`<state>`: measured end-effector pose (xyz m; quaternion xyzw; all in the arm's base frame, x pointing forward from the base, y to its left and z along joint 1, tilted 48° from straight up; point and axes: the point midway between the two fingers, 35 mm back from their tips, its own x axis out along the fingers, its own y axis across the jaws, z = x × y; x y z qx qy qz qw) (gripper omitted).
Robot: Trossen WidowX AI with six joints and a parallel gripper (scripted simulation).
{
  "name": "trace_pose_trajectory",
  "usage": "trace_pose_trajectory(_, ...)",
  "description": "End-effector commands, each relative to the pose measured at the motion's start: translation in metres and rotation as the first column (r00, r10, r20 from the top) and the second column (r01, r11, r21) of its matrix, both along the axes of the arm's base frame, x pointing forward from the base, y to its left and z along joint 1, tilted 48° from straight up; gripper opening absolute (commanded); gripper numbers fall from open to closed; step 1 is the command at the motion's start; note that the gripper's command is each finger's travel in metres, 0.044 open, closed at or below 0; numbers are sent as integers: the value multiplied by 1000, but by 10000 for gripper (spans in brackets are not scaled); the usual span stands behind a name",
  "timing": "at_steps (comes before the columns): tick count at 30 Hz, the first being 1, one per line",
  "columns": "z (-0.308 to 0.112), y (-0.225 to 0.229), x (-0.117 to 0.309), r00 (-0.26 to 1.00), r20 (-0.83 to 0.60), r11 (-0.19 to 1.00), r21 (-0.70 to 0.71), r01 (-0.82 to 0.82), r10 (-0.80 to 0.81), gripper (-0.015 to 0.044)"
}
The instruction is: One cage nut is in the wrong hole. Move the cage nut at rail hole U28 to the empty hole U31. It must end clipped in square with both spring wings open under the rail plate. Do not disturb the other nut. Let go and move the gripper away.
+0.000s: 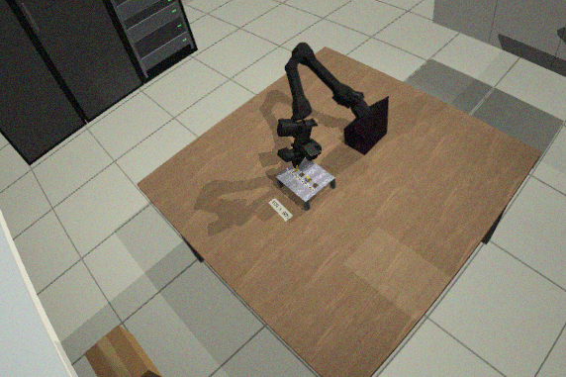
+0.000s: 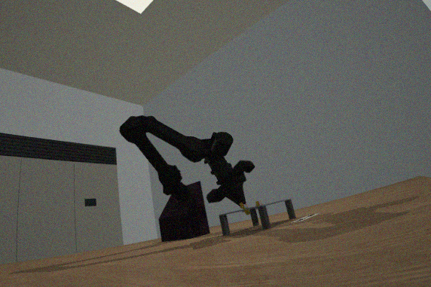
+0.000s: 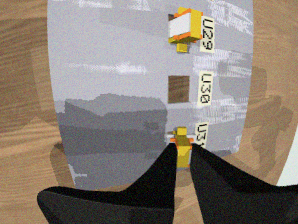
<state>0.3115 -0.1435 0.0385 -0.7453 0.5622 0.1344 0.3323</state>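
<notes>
Nearing its end, the move has the black claw (image 1: 297,165) (image 2: 245,206) (image 3: 181,148) nearly closed, pinching the yellow cage nut (image 1: 297,168) (image 2: 246,210) (image 3: 183,154) at the U31 label (image 3: 201,135), lower centre of the wrist view; seating is unclear; release and retreat remain undone.

Wood-grained table (image 1: 396,189) (image 2: 339,257) (image 3: 22,100) — matt; rail plate (image 1: 317,175) (image 3: 110,65) — brushed metal, perhaps.

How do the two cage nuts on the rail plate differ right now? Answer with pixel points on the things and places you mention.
The nut at U31 (image 3: 183,156) is gripped between the fingertips; the nut at U29 (image 3: 192,25) stands free of them. The U29 nut shows a broad pale face, while the U31 nut, partly hidden by the fingers, shows mostly yellow. Both are yellow with orange edges.
</notes>
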Motion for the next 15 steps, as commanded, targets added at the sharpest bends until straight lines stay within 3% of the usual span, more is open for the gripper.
trace_pose_trajectory(1, -1, 0, 0, 1000, -1, 1000, 1, -7, 7, 23)
trace_pose_trajectory(15, -1, 0, -2, 1000, 9, 1000, -2, -18, 18, 23)
